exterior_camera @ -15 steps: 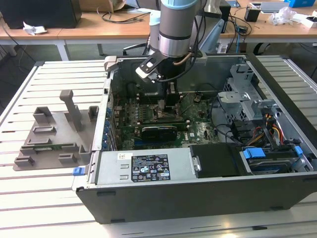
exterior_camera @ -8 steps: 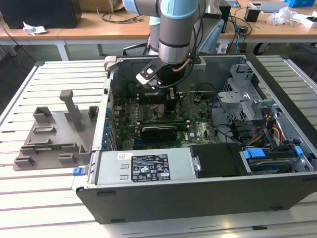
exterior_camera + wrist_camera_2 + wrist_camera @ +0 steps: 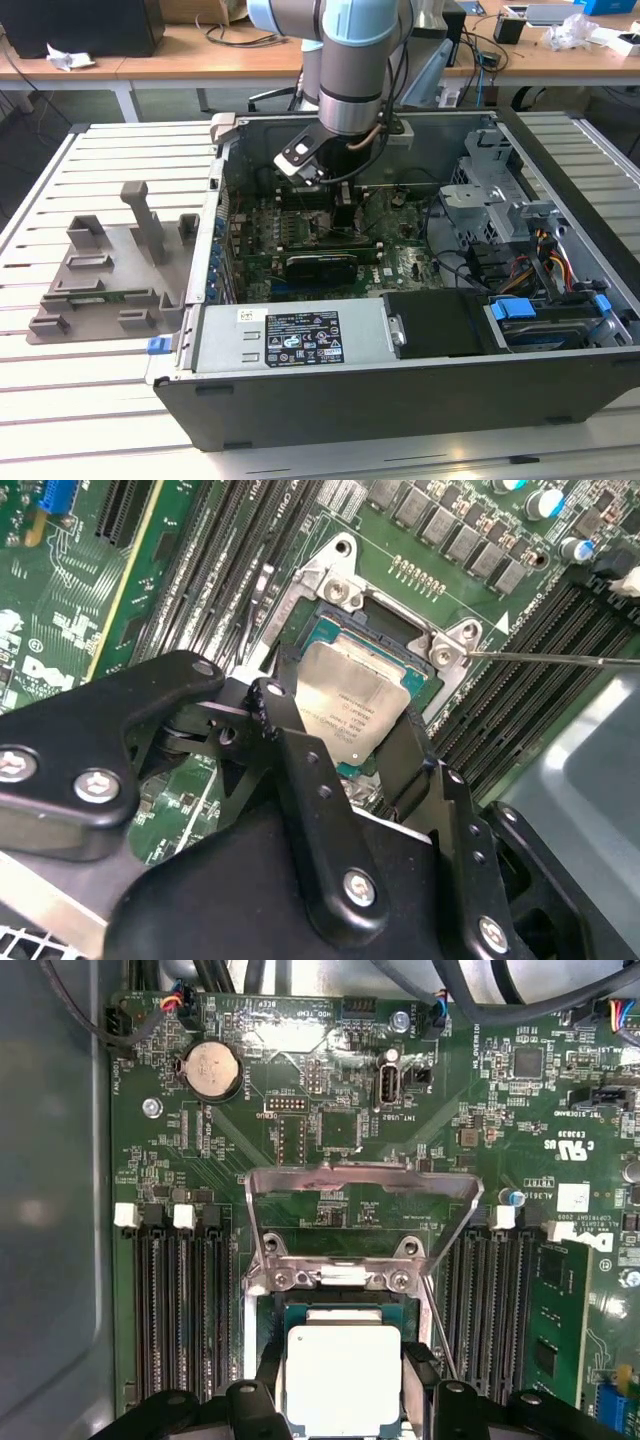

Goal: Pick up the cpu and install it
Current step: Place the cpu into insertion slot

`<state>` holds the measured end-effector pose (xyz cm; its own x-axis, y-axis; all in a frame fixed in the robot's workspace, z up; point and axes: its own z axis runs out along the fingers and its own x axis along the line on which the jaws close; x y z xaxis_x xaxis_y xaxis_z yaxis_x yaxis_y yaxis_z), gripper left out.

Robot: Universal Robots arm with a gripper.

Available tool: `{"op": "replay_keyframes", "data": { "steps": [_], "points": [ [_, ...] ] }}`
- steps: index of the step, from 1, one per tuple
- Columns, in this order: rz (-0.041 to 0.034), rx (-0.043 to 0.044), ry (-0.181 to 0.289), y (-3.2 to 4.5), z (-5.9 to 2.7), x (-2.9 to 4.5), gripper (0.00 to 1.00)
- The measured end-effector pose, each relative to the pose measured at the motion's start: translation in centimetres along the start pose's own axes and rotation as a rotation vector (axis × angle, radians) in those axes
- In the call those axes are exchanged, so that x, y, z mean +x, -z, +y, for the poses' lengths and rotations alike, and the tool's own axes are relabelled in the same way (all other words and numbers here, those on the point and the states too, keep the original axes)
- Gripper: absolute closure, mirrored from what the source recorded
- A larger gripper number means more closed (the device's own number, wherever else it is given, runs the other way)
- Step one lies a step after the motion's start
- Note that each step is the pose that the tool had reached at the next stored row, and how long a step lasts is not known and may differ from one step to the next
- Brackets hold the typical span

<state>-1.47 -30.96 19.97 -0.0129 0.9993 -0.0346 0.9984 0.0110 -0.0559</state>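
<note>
The cpu [image 3: 343, 1385], a flat square chip with a silver-grey lid, lies in the motherboard socket [image 3: 330, 630] inside the open computer case [image 3: 400, 390]. My gripper [image 3: 343, 1400] is lowered over it, a black finger [image 3: 272, 1385] pressed against each of two opposite edges. In the second wrist view the cpu [image 3: 350, 705] sits level in the socket frame between the fingers [image 3: 285, 730] of the gripper [image 3: 345, 735]. In the exterior view the gripper [image 3: 343, 218] reaches down onto the motherboard [image 3: 300, 250].
The socket's metal load plate [image 3: 360, 1185] stands flipped up, its thin lever [image 3: 560, 660] swung aside. Memory slots [image 3: 180, 1310] flank the socket. A grey fixture tray [image 3: 110, 280] lies on the slatted table on the exterior view's left. Drive cage and cables [image 3: 520, 240] fill the case's right side.
</note>
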Motion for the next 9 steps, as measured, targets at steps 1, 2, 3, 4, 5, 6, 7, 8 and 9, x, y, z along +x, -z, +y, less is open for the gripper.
{"op": "replay_keyframes", "data": {
  "steps": [1,2,3,4,5,6,7,8,9],
  "points": [
    [-0.0001,0.0,0.0,-0.02,0.03,0.0,0.45],
    [-0.0003,0.0001,0.0,-0.02,0.03,0.01,0.45],
    [0.0001,0.0,0.0,-0.03,0.04,0.03,0.45],
    [0.0,0.0,0.0,-0.03,0.04,0.03,0.45],
    [0.0,0.0,0.0,-0.03,0.04,0.04,0.45],
    [0.0,0.0,0.0,-0.03,0.04,0.05,0.44],
    [0.0,0.0,0.0,-0.03,0.04,0.07,0.38],
    [0.0,0.0,0.0,-0.03,0.04,0.07,0.38],
    [0.0,0.0,0.0,-0.03,0.04,0.08,0.38]
  ]
}}
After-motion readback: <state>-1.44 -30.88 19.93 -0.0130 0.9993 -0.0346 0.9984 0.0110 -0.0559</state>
